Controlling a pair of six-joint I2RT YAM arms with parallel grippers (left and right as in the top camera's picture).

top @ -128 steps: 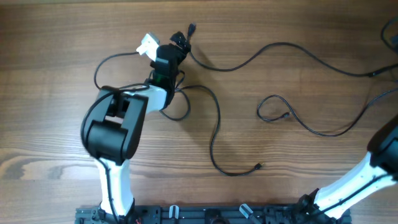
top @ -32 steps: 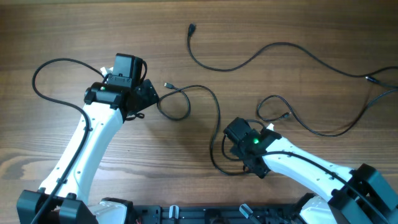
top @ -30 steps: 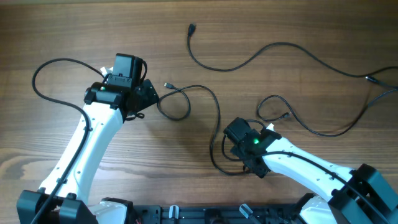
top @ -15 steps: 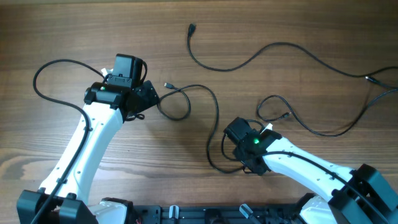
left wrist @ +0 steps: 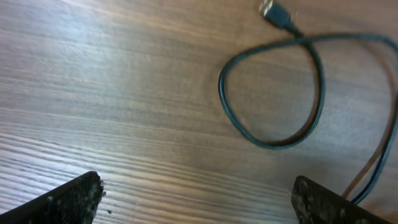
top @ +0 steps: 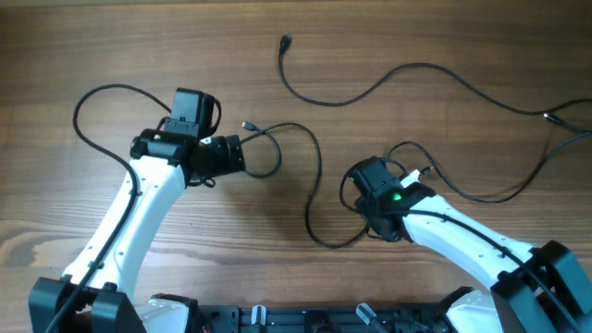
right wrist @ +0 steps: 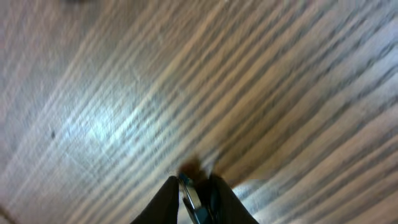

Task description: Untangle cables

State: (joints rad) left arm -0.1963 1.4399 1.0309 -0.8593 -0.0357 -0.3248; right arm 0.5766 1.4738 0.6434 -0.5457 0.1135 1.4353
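1. Since a second ago the right gripper (right wrist: 194, 188) has shifted toward the far edge and slightly right, and its jaws have closed in. The near bend of the middle cable (top: 319, 166) was dragged along. The left gripper (top: 240, 157) has swung to point right, and the arm wiring (top: 77, 118) loop beside it slid right too.
2. Left half of the desk (top: 139, 37): the arm wiring loops out toward the left edge, thicker than the task cords.
3. Left gripper: jaws fully released and holding nothing. In the wrist view its fingers (left wrist: 68, 199) sit at the bottom corners with bare wood between them.
4. Just ahead of those fingers the middle cable makes a flat loop on the wood. Its silver plug (left wrist: 272, 9) lies beyond the loop, pointing toward the left edge.
5. From the loop the middle cable arcs right and drops toward the near edge around desk centre. It then hooks right and rises to the right gripper.
6. Right gripper: sits right of centre, with its arm running in from the near right corner. The jaws are clenched on a small metal tip (right wrist: 189, 198), which I read as the other end of the middle cable. The wrist view is blurry.
7. The far cable (top: 421, 65) has a plug near the middle of the far edge. It waves right across the desk toward the right edge, untouched.
8. The right cable (top: 486, 198) has a small loop just beside the right gripper on the far side. I can't tell whether they touch. It runs on to the right edge.
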